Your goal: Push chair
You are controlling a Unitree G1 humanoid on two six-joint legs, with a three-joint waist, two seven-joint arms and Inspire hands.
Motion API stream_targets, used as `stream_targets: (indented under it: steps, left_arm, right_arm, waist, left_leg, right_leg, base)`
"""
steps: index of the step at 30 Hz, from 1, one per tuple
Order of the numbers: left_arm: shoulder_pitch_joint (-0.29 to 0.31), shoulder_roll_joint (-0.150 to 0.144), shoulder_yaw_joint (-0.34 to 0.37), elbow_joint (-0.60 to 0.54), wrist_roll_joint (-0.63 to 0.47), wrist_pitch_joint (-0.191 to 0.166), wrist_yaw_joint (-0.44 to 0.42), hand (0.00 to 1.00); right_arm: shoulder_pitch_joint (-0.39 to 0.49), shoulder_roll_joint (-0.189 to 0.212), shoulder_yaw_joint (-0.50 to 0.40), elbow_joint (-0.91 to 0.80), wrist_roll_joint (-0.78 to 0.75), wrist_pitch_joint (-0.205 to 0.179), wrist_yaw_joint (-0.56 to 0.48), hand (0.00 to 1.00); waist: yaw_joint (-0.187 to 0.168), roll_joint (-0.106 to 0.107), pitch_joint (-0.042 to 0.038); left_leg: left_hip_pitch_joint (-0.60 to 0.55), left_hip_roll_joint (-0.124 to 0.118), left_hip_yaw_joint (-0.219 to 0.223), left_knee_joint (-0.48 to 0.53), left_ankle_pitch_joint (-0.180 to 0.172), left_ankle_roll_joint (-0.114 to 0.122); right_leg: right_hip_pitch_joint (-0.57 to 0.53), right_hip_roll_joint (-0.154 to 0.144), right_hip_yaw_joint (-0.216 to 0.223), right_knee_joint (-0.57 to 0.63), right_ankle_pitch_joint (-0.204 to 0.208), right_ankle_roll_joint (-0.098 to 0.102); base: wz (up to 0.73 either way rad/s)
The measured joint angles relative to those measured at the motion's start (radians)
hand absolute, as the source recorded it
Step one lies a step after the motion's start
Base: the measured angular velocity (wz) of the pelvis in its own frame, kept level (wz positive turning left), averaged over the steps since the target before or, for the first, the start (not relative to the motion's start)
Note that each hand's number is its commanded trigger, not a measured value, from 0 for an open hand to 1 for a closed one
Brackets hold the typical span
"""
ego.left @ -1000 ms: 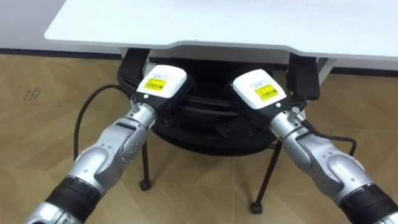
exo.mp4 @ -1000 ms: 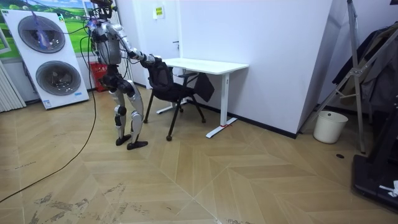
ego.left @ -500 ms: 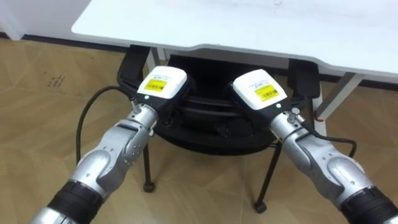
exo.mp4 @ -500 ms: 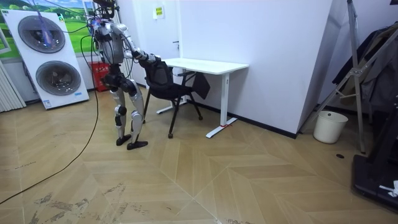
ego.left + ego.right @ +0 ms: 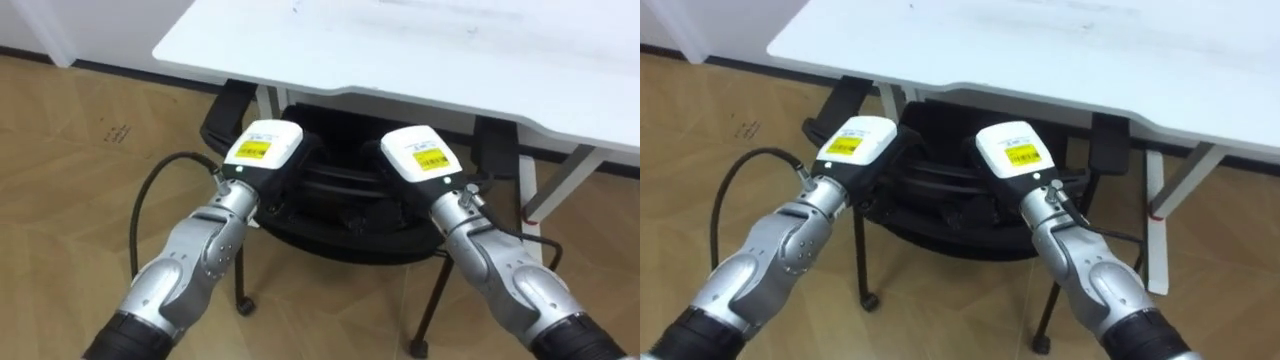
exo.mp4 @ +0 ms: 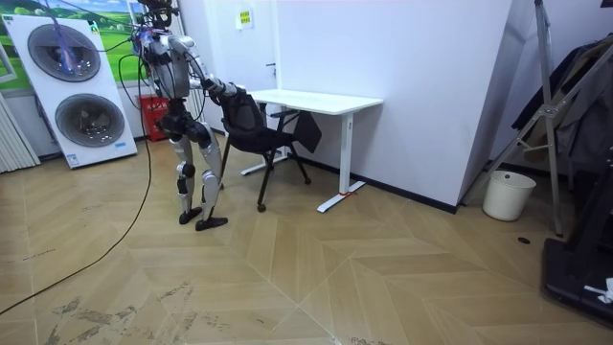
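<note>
A black chair stands with its seat partly under the white desk. My left hand and right hand both rest on the top of its backrest, a shoulder's width apart. Their white backs face the camera and their fingers are lost against the black backrest. In the room view I stand behind the chair with both arms stretched to it, facing the desk.
The desk's white leg stands right of the chair, near its right armrest. Two stacked washing machines stand behind me. A white bucket and a metal stand are far off on the room view's right.
The chair has slid a little further under the desk with both hands still on its back. The eye view has shifted as I lean in after it.
</note>
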Motion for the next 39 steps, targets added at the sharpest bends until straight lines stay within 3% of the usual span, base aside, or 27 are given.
stream_targets:
  steps: [5,7,8,9,10,11,12,13,14,15,16,17,18,19,20,21,22,24,26,28,29,30,31,33,34,36,39]
  left_arm:
    - [-0.018,0.027,0.06,-0.03,0.001,-0.03,0.062,0.0]
    - [-0.019,0.061,0.066,-0.03,0.0,-0.067,0.063,0.0]
    - [-0.023,0.097,0.08,-0.043,0.001,-0.104,0.063,0.0]
    - [-0.026,0.16,0.086,-0.085,0.031,-0.146,0.063,0.0]
    - [-0.027,0.196,0.106,-0.129,0.045,-0.174,0.063,0.0]
    - [-0.03,0.258,0.193,-0.192,0.04,-0.229,0.093,0.0]
    - [-0.079,0.295,0.299,-0.197,0.003,-0.235,0.193,0.0]
    - [-0.103,0.314,0.35,-0.195,-0.024,-0.223,0.252,0.0]
    - [-0.132,0.359,0.476,-0.206,-0.078,-0.212,0.365,0.0]
    - [-0.138,0.41,0.599,-0.251,-0.14,-0.208,0.454,0.0]
    - [-0.141,0.437,0.642,-0.272,-0.164,-0.208,0.497,0.0]
    - [-0.137,0.473,0.735,-0.311,-0.208,-0.215,0.558,0.0]
    - [-0.124,0.488,0.832,-0.345,-0.244,-0.233,0.608,0.0]
    - [-0.111,0.498,0.875,-0.353,-0.266,-0.24,0.635,0.0]
    - [-0.051,0.523,0.969,-0.36,-0.305,-0.246,0.69,0.0]
    - [0.021,0.527,1.072,-0.357,-0.315,-0.247,0.735,0.0]
    - [0.06,0.526,1.118,-0.353,-0.319,-0.245,0.76,0.0]
    - [0.216,0.507,1.249,-0.339,-0.406,-0.239,0.837,0.0]
    - [0.322,0.486,1.295,-0.318,-0.516,-0.244,0.879,0.0]
    - [0.407,0.431,1.302,-0.314,-0.645,-0.246,0.891,0.0]
    - [0.464,0.374,1.301,-0.317,-0.723,-0.248,0.894,0.0]
    - [0.523,0.306,1.296,-0.317,-0.794,-0.252,0.889,0.0]
    - [0.549,0.269,1.296,-0.316,-0.822,-0.253,0.887,0.0]
    - [0.645,0.129,1.234,-0.243,-0.958,-0.255,0.884,0.0]
    - [0.669,0.096,1.205,-0.205,-1.001,-0.255,0.876,0.0]
    - [0.723,-0.005,1.087,0.027,-1.159,-0.246,0.821,0.0]
    - [0.747,-0.047,0.988,0.322,-1.28,-0.245,0.745,0.0]
  right_arm:
    - [0.001,-0.002,-0.04,0.025,0.007,-0.055,0.005,0.0]
    - [0.001,-0.008,-0.065,0.024,0.006,-0.085,0.014,0.0]
    - [0.002,-0.026,-0.083,0.018,0.002,-0.116,0.026,0.0]
    - [0.01,-0.076,-0.101,-0.022,-0.001,-0.148,0.061,0.0]
    - [0.032,-0.115,-0.118,-0.069,-0.002,-0.161,0.082,0.0]
    - [0.087,-0.229,-0.157,-0.198,0.001,-0.211,0.095,0.0]
    - [0.123,-0.339,-0.16,-0.284,0.006,-0.274,0.097,0.0]
    - [0.127,-0.368,-0.178,-0.302,0.032,-0.296,0.096,0.0]
    - [0.128,-0.397,-0.268,-0.373,0.078,-0.316,0.083,0.0]
    - [0.125,-0.4,-0.436,-0.456,0.165,-0.318,0.03,0.0]
    - [0.114,-0.404,-0.521,-0.477,0.225,-0.313,-0.015,0.0]
    - [0.07,-0.415,-0.69,-0.492,0.334,-0.289,-0.102,0.0]
    - [0.038,-0.435,-0.858,-0.509,0.415,-0.248,-0.173,0.0]
    - [0.032,-0.447,-0.93,-0.519,0.456,-0.231,-0.209,0.0]
    - [0.031,-0.474,-1.039,-0.523,0.55,-0.229,-0.283,0.0]
    - [0.07,-0.496,-1.149,-0.523,0.602,-0.242,-0.343,0.0]
    - [0.102,-0.502,-1.202,-0.521,0.628,-0.246,-0.369,0.0]
    - [0.232,-0.497,-1.347,-0.521,0.747,-0.252,-0.434,0.0]
    - [0.31,-0.497,-1.422,-0.515,0.863,-0.252,-0.462,0.0]
    - [0.38,-0.485,-1.462,-0.521,0.999,-0.243,-0.48,0.0]
    - [0.433,-0.449,-1.483,-0.541,1.06,-0.231,-0.49,0.0]
    - [0.51,-0.373,-1.503,-0.574,1.113,-0.232,-0.492,0.0]
    - [0.553,-0.32,-1.509,-0.59,1.126,-0.232,-0.492,0.0]
    - [0.733,-0.066,-1.445,-0.619,1.171,-0.224,-0.492,0.0]
    - [0.776,-0.015,-1.406,-0.618,1.181,-0.214,-0.49,0.0]
    - [0.87,0.132,-1.238,-0.524,1.213,-0.178,-0.46,0.0]
    - [0.882,0.236,-1.125,-0.257,1.22,-0.166,-0.414,0.0]
  waist:
    - [-0.002,0.004,-0.0012]
    - [-0.001,0.01,-0.0006]
    - [-0.001,0.012,-0.0017]
    - [0.004,0.016,-0.0035]
    - [0.012,0.016,-0.0036]
    - [0.006,0.018,-0.0021]
    - [-0.009,0.016,0.0005]
    - [-0.013,0.014,0.002]
    - [-0.017,0.013,0.0023]
    - [-0.029,0.014,0.0026]
    - [-0.035,0.014,0.0025]
    - [-0.044,0.013,0.0011]
    - [-0.05,0.01,-0.0003]
    - [-0.048,0.008,-0.002]
    - [-0.051,0.005,-0.0079]
    - [-0.057,0.006,-0.0144]
    - [-0.062,0.006,-0.0158]
    - [-0.099,0.005,-0.0186]
    - [-0.118,0.01,-0.0198]
    - [-0.121,0.021,-0.026]
    - [-0.123,0.025,-0.0267]
    - [-0.124,0.029,-0.0302]
    - [-0.122,0.03,-0.0302]
    - [-0.114,0.027,-0.0265]
    - [-0.109,0.034,-0.0276]
    - [-0.092,0.057,-0.0301]
    - [-0.094,0.057,-0.0306]
  left_leg:
    - [0.015,0.004,0.001,-0.001,0.0,0.0]
    - [0.013,0.005,0.001,0.0,0.0,0.0]
    - [0.012,0.007,0.002,-0.001,0.0,0.0]
    - [0.021,0.006,0.004,-0.022,0.001,0.001]
    - [0.029,0.003,0.006,-0.04,0.006,0.003]
    - [0.058,-0.006,0.01,-0.083,0.025,0.007]
    - [0.103,-0.016,0.02,-0.132,0.04,0.009]
    - [0.126,-0.018,0.039,-0.156,0.047,0.01]
    - [0.152,-0.021,0.071,-0.184,0.053,0.01]
    - [0.158,-0.021,0.087,-0.193,0.054,0.009]
    - [0.159,-0.021,0.088,-0.195,0.054,0.009]
    - [0.165,-0.021,0.091,-0.199,0.053,0.009]
    - [0.169,-0.024,0.093,-0.205,0.052,0.008]
    - [0.169,-0.026,0.093,-0.207,0.052,0.007]
    - [0.173,-0.034,0.093,-0.213,0.051,0.006]
    - [0.18,-0.033,0.099,-0.22,0.051,0.005]
    - [0.184,-0.032,0.105,-0.221,0.05,0.005]
    - [0.188,-0.03,0.109,-0.222,0.049,0.004]
    - [0.189,-0.032,0.113,-0.227,0.049,0.004]
    - [0.202,-0.034,0.127,-0.237,0.047,0.002]
    - [0.216,-0.035,0.142,-0.246,0.047,0.001]
    - [0.222,-0.035,0.151,-0.256,0.046,0.0]
    - [0.226,-0.034,0.156,-0.259,0.042,-0.005]
    - [0.235,-0.029,0.167,-0.261,0.032,-0.009]
    - [0.242,-0.029,0.171,-0.264,0.028,-0.009]
    - [0.257,-0.028,0.192,-0.255,0.008,-0.007]
    - [0.259,-0.027,0.203,-0.25,0.005,-0.004]
  right_leg:
    - [0.019,0.016,0.007,-0.03,0.015,0.004]
    - [0.017,0.02,0.012,-0.029,0.021,0.005]
    - [0.016,0.023,0.014,-0.035,0.026,0.006]
    - [0.022,0.031,0.015,-0.057,0.038,0.007]
    - [0.029,0.037,0.016,-0.077,0.047,0.009]
    - [0.063,0.052,0.052,-0.129,0.069,0.019]
    - [0.101,0.065,0.157,-0.172,0.083,0.035]
    - [0.113,0.067,0.204,-0.183,0.086,0.039]
    - [0.113,0.069,0.267,-0.189,0.088,0.043]
    - [0.11,0.07,0.281,-0.191,0.089,0.044]
    - [0.111,0.07,0.28,-0.191,0.09,0.046]
    - [0.11,0.071,0.287,-0.192,0.092,0.049]
    - [0.111,0.072,0.298,-0.202,0.091,0.049]
    - [0.114,0.073,0.307,-0.211,0.09,0.051]
    - [0.118,0.076,0.313,-0.225,0.09,0.053]
    - [0.117,0.082,0.329,-0.226,0.09,0.053]
    - [0.118,0.085,0.333,-0.226,0.09,0.053]
    - [0.116,0.084,0.334,-0.225,0.089,0.053]
    - [0.116,0.085,0.331,-0.225,0.088,0.056]
    - [0.116,0.086,0.351,-0.224,0.087,0.056]
    - [0.119,0.087,0.363,-0.225,0.086,0.058]
    - [0.121,0.089,0.373,-0.224,0.086,0.058]
    - [0.12,0.09,0.382,-0.225,0.084,0.058]
    - [0.111,0.096,0.395,-0.214,0.08,0.059]
    - [0.109,0.1,0.409,-0.206,0.076,0.06]
    - [0.095,0.098,0.448,-0.174,0.062,0.066]
    - [0.092,0.093,0.459,-0.171,0.064,0.067]
  base:
    - [-0.01]
    - [-0.06]
    - [-0.03]
    - [0.0]
    - [0.2]
    - [0.43]
    - [0.42]
    - [0.0]
    - [-0.45]
    - [-0.47]
    - [-0.27]
    - [-0.13]
    - [-0.13]
    - [-0.2]
    - [-0.24]
    - [-0.25]
    - [-0.18]
    - [-0.06]
    - [-0.12]
    - [-0.26]
    - [-0.34]
    - [-0.32]
    - [-0.19]
    - [-0.17]
    - [-0.3]
    - [-0.39]
    - [-0.14]
